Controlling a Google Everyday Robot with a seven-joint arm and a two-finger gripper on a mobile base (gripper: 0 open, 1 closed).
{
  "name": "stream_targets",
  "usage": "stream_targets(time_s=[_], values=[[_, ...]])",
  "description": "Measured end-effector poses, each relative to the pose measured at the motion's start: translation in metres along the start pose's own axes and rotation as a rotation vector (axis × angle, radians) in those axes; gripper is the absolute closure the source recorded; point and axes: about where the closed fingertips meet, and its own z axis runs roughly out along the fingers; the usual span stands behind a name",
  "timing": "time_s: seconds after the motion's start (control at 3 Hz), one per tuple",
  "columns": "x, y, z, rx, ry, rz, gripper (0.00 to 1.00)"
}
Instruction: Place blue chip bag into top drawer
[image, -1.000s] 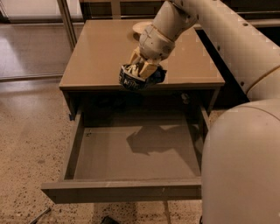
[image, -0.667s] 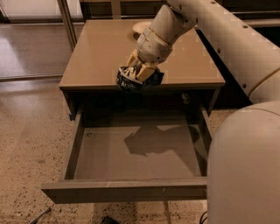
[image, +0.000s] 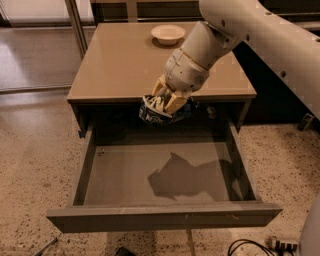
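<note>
So the tool (image: 167, 103) is clamped on the blue chip bag (image: 154, 116), hanging just off the desk's (image: 115, 65) near edge over the far end of the open top drawer (image: 125, 172), so the drop looks straight down.

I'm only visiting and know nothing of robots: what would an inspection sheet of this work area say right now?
Surface: tan cabinet top, smooth.
Job's things: blue chip bag hangs over the back of the open top drawer, not yet set down.
Clutter: cream bowl near the far edge.
Grippers: gripper shut on the bag, at the cabinet's front edge.
Cables: dark cable on the floor, lower right.
Surroundings: speckled floor; metal post behind.
</note>
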Motion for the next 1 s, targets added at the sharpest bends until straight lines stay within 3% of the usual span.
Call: stream_targets(time_s=[0.33,0.67,1.0], values=[[0.015,0.032,0.023,-0.022,0.05,0.033,1.0],[0.036,0.039,0.048,-0.043,0.082,0.05,1.0],[0.067,0.028,0.083,-0.041,-0.025,0.074,1.0]])
